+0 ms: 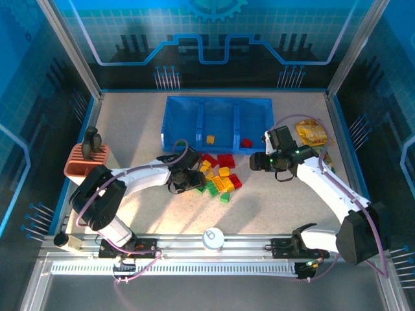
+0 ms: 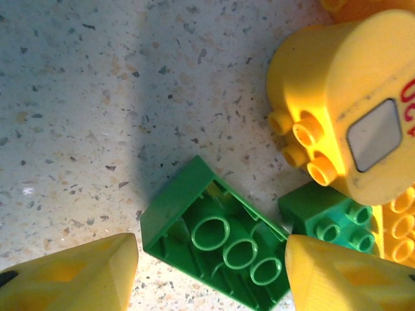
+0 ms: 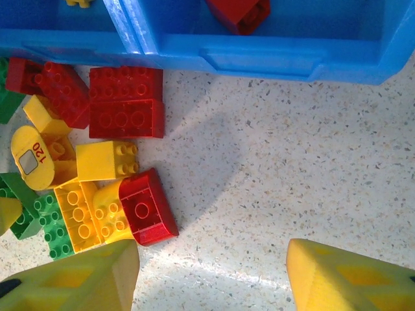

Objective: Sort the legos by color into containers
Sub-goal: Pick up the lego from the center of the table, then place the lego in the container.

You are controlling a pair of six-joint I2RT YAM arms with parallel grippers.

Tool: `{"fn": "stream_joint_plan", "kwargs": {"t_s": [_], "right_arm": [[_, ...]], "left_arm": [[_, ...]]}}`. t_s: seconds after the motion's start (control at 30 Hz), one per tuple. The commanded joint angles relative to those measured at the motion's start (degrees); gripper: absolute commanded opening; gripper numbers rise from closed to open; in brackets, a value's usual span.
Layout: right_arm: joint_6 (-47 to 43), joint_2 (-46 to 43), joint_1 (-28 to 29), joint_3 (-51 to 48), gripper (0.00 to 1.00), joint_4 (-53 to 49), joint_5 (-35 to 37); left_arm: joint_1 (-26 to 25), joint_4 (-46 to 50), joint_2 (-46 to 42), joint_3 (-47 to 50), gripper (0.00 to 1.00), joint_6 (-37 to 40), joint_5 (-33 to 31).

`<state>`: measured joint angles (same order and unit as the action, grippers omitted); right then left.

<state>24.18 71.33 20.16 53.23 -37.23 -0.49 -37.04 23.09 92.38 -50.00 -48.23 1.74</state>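
Top external: blue tray w/ 3 compartments at table's far side. One yellow brick in mid compartment, one red brick in right one. Lego pile loose on table just in front of tray. At pile's left edge: left gripper. Just right of pile, near tray's front-right corner: right gripper. Far left: salmon holder; snack packet right of tray.

Left wrist: jaws spread, upside-down green brick lying between them, contact can't tell. Beside it, yellow rounded brick.

Right wrist: jaws spread over bare table, nothing between. To the left, red curved brick at pile's near edge.
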Motion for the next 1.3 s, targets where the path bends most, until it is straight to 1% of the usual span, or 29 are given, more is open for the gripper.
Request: {"fn": "stream_joint_plan", "kwargs": {"t_s": [0.0, 0.17, 0.27, 0.4, 0.57, 0.67, 0.8, 0.9, 1.0, 1.13, 1.27], "right_arm": [[0.5, -1.7, -0.9, -0.8, 0.63, 0.6, -0.5], [0.4, -2.1, -1.1, -1.5, 0.63, 0.9, -0.7], [0.4, -2.1, -1.2, -1.9, 0.63, 1.0, -0.9], [0.4, -2.5, -1.3, -2.3, 0.63, 1.1, -0.8], [0.7, -2.9, -1.4, -2.5, 0.63, 1.3, -1.0], [1.0, -3.2, -1.4, -2.5, 0.62, 1.5, -1.2], [1.4, -3.6, -1.3, -4.5, 0.62, 1.7, -1.5], [1.8, -4.0, -1.2, -5.4, 0.62, 2.2, -2.1], [2.4, -4.6, -0.8, -6.4, 0.62, 2.6, -2.9], [3.3, -5.2, 0.8, -8.1, 0.62, 3.1, -3.4], [4.3, -6.1, 2.6, -9.4, 0.61, 3.1, -3.0]], "left_arm": [[-0.6, -0.3, 1.6, -1.4, 0.62, -1.7, -1.1], [-0.6, -0.5, 2.6, -1.7, 0.61, -2.0, -1.7], [-0.5, -0.3, 3.2, -1.7, 0.57, -2.1, -2.5], [-0.5, 0.4, 3.3, -1.4, 0.5, -2.2, -3.5], [-0.5, 1.8, 1.3, -1.1, 0.36, -2.1, -4.9], [-0.6, 3.7, -1.2, -1.3, 0.29, -1.7, -6.3], [-0.1, 8.1, -6.4, -3.6, 0.25, 0.1, -9.8], [2.4, 10.7, -9.7, -7.3, 0.25, 2.8, -10.8], [7.0, 12.4, -10.5, -12.3, 0.25, 6.5, -10.2], [13.1, 15.0, -6.5, -22.3, 0.26, 11.6, -9.2], [17.0, 16.3, 1.7, -31.8, 0.28, 15.0, -7.0]]}}
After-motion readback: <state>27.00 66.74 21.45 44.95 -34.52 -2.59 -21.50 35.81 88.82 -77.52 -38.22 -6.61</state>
